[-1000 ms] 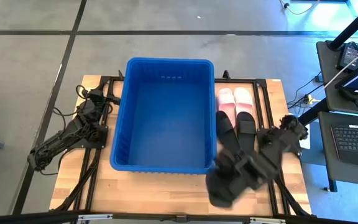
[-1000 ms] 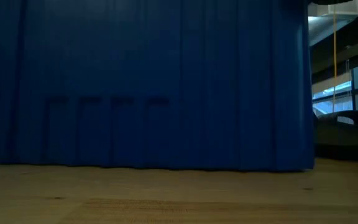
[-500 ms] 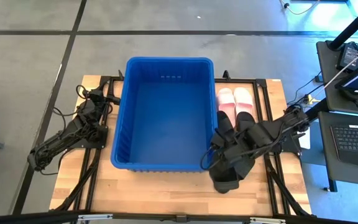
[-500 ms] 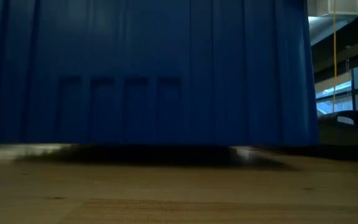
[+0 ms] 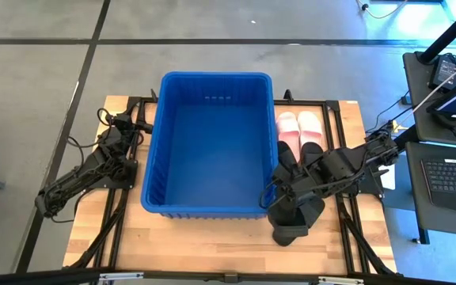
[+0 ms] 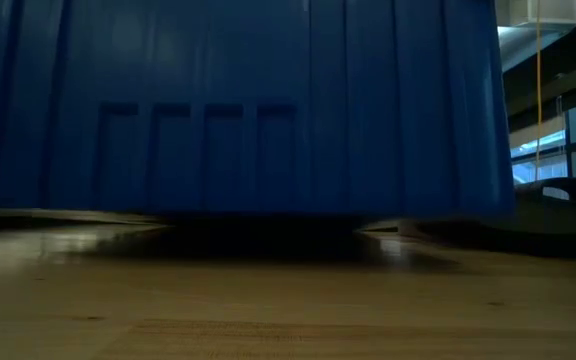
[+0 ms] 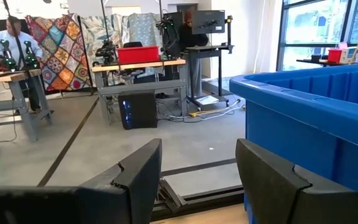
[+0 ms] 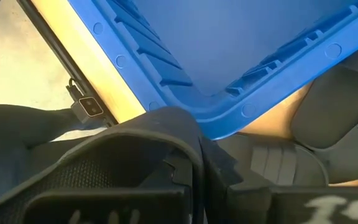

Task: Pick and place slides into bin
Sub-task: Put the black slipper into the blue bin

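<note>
We see the large deep blue plastic bin [image 5: 210, 142] with ribbed sides standing in the middle of the wooden table [image 5: 204, 241], its floor bare. From the low camera, the bin's near wall [image 6: 238, 105] stands a little off the tabletop, with a dark gap beneath it.

The right gripper [image 5: 279, 195] is at the bin's near right corner, just beside the rim. Its jaws are closed tight on a matte black slip-on slide [image 5: 291, 222], which hangs outside the bin over the table's near right part. In the right wrist view the black strap [image 8: 135, 149] sits between the fingers, right against the blue rim [image 8: 272, 93].

To the right of the bin lie the other slides — a pale pink pair [image 5: 299, 127] at the far end, side by side, and black slides [image 5: 287, 158] just nearer, partly hidden under the right arm. How many black ones lie there we cannot tell.

The left gripper [image 5: 123, 119] waits at the table's left edge, beside the bin's left wall, jaws spread wide and empty — its two dark fingers [image 7: 138, 174] frame the open floor and the table's edge, with the bin off to the right.
</note>
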`<state>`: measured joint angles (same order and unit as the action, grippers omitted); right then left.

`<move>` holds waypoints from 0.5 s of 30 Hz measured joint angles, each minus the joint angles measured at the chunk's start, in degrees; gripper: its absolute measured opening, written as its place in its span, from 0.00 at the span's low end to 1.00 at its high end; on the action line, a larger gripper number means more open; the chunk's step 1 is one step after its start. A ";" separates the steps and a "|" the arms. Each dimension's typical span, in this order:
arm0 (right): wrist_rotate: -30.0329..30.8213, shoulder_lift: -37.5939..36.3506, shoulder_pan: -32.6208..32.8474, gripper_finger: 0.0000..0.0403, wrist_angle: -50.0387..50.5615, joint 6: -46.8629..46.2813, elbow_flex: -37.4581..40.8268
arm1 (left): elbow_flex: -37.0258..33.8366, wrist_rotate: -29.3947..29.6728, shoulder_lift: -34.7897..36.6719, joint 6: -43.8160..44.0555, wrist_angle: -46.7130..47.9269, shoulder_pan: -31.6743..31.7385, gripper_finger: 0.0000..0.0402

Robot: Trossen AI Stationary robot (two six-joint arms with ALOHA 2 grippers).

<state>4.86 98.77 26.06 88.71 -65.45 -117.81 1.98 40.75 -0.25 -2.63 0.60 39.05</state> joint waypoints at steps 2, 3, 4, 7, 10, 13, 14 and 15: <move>-0.22 0.08 0.00 0.03 -0.26 -0.05 0.39 | 0.00 0.07 0.00 0.00 0.00 0.00 0.50; -0.27 0.15 0.00 0.03 -0.41 -0.12 0.61 | 0.00 0.07 0.00 0.00 0.00 0.00 0.50; -0.31 0.15 0.00 0.03 -0.67 -0.15 0.96 | 0.00 0.07 0.00 0.00 0.00 0.00 0.50; -0.78 0.72 0.02 0.03 -1.64 -0.16 2.05 | 0.00 0.15 0.00 0.01 0.00 0.00 0.50; -4.10 1.58 0.00 0.03 -3.54 -0.09 3.87 | 0.00 0.22 0.00 0.00 0.00 0.00 0.50; -8.83 2.31 0.09 0.03 -7.45 -0.25 6.44 | 0.00 0.07 -0.02 0.02 -0.02 0.00 0.50; -10.43 2.33 0.32 0.03 -9.10 -0.26 7.32 | 0.00 0.12 -0.02 0.02 -0.01 0.00 0.50; -11.64 2.34 0.50 0.03 -10.73 -0.25 8.14 | 0.00 0.17 -0.02 0.02 -0.02 0.01 0.50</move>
<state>-6.78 101.11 26.57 77.98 -65.70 -109.67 1.98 40.92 -0.27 -2.61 0.58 39.06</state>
